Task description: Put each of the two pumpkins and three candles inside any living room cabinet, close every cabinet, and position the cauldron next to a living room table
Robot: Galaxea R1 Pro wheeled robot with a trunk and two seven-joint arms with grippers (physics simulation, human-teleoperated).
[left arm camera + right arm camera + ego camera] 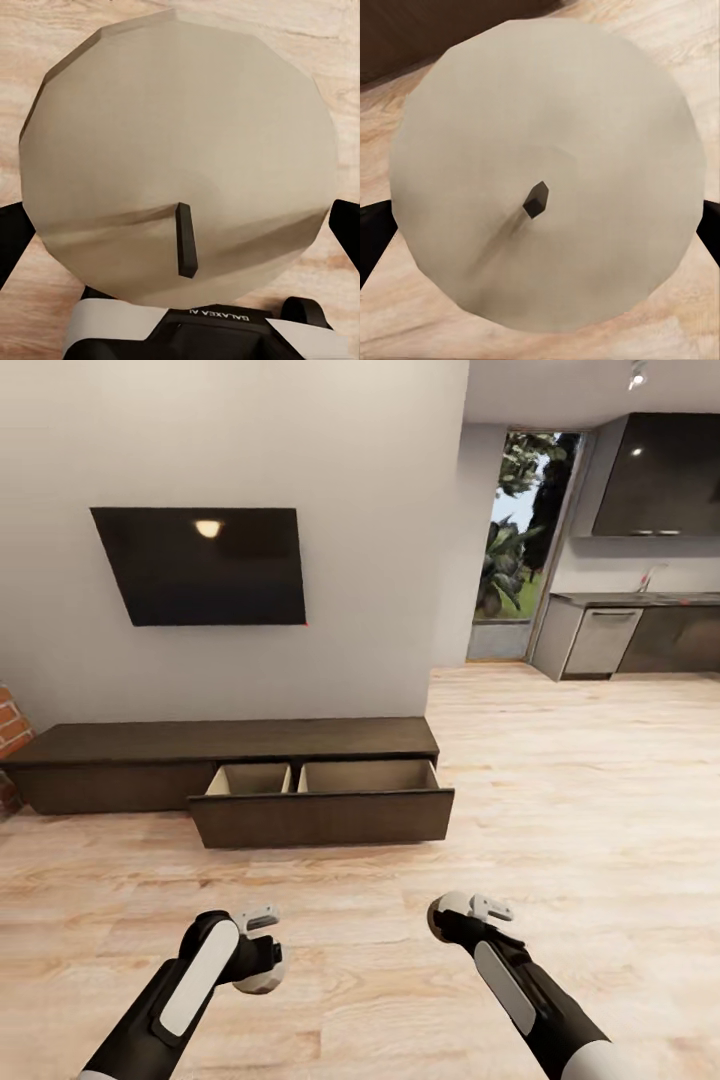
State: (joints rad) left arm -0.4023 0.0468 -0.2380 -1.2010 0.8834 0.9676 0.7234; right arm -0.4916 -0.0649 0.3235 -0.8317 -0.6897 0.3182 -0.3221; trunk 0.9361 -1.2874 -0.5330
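We see two glossy black forearms, the left arm [185,985] and the right arm [525,985], each carrying a long white oval panel along its upper face. Both end in black grippers, each holding a round off-white candle, with small pale grey blocks on top. Near the frame's lower edge the right arm turns white at the elbow. In the left wrist view, a black-and-white camera mount [202,330] bears mirrored "GALAXEA" lettering, flanked by black finger edges.

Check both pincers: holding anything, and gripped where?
Each holds a candle by its round sides, wick end facing the wrist camera: left pincer on one candle, right on another.
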